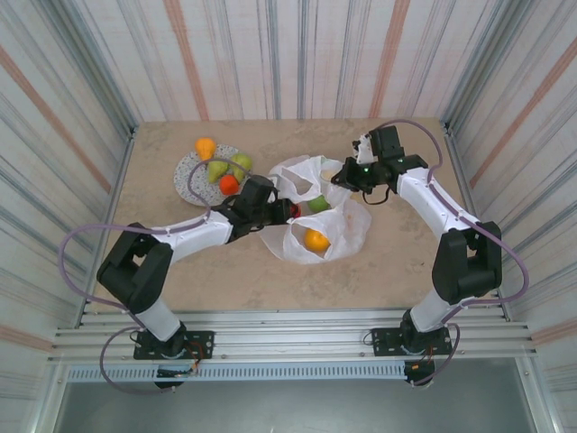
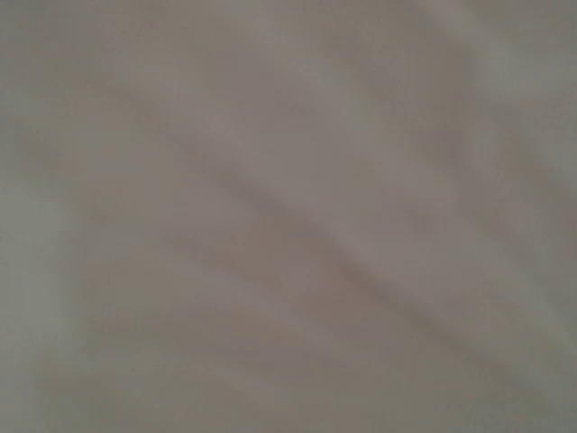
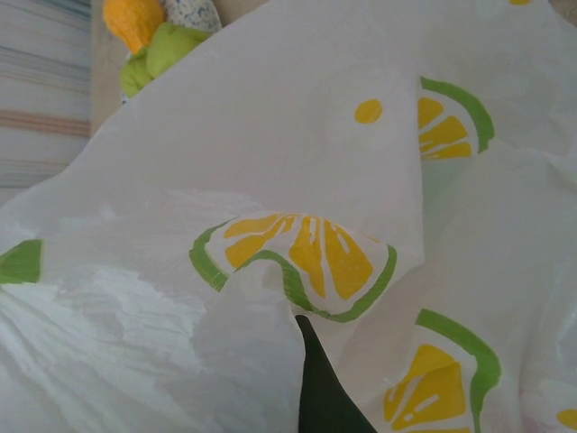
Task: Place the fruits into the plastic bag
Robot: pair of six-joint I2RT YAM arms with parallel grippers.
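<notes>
From overhead, I saw the plastic bag [image 1: 347, 230] lying crumpled at the middle of the table [image 1: 379, 271], its mouth towards the left arm. An orange fruit [image 1: 315, 239] and a green fruit [image 1: 318, 204] sat inside it. The left gripper [image 1: 287, 210] reached into the mouth with a red piece [image 1: 296, 210] at its tip. I could not tell how wide its jaws stood or whether they gripped the piece, as its wrist camera gave only a grey blur. The right gripper [image 1: 353, 173] was closed tight, pinching the bag's far right edge. More fruits, green, red and yellow-orange, rested on the speckled plate [image 1: 187, 176] to the bag's left.
</notes>
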